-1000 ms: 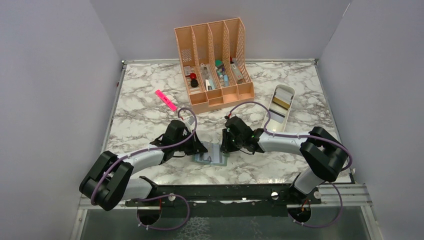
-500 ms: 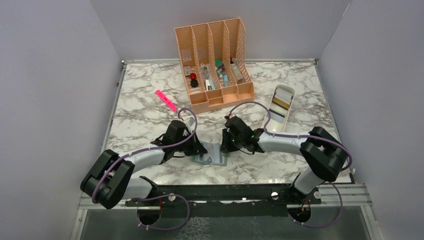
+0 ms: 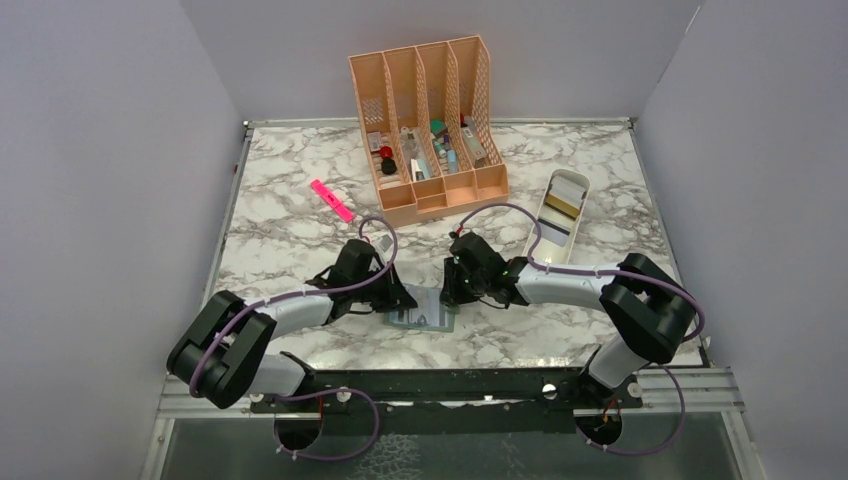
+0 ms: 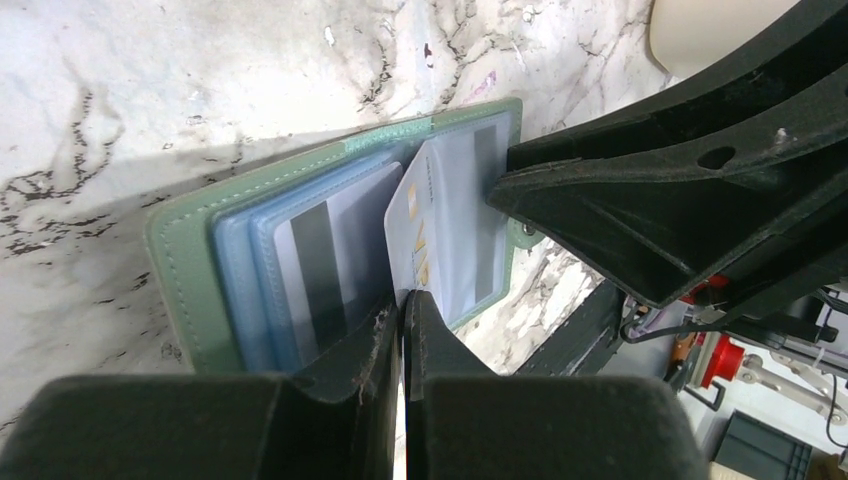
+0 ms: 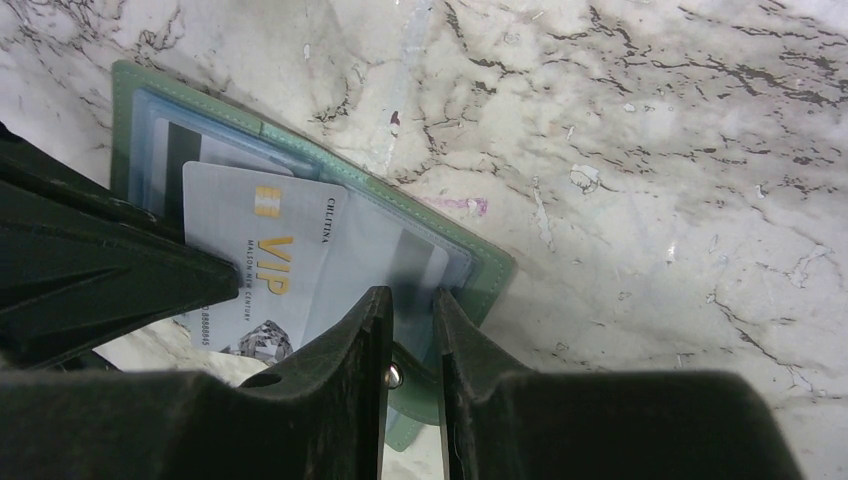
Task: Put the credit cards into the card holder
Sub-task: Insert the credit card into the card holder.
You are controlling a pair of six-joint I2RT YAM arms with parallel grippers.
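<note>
Card holder (image 4: 190, 270) open flat on the bench (image 3: 300, 225), at its near edge between the arms. Left jaws pinched shut on a white credit card (image 4: 430, 230), edge entering a pocket. Right jaws nearly closed on the holder's rim beside the snap, seemingly against sliding.

"VIP" and "CHLITINA" on credit card (image 5: 262, 270), number partly hidden

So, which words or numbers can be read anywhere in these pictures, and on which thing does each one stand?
"VIP": gold letters on the white card in the card holder.
Small print beside it and digits at its lower edge: too small to read surely.
Things in the peach organizer: nothing legible.
</note>
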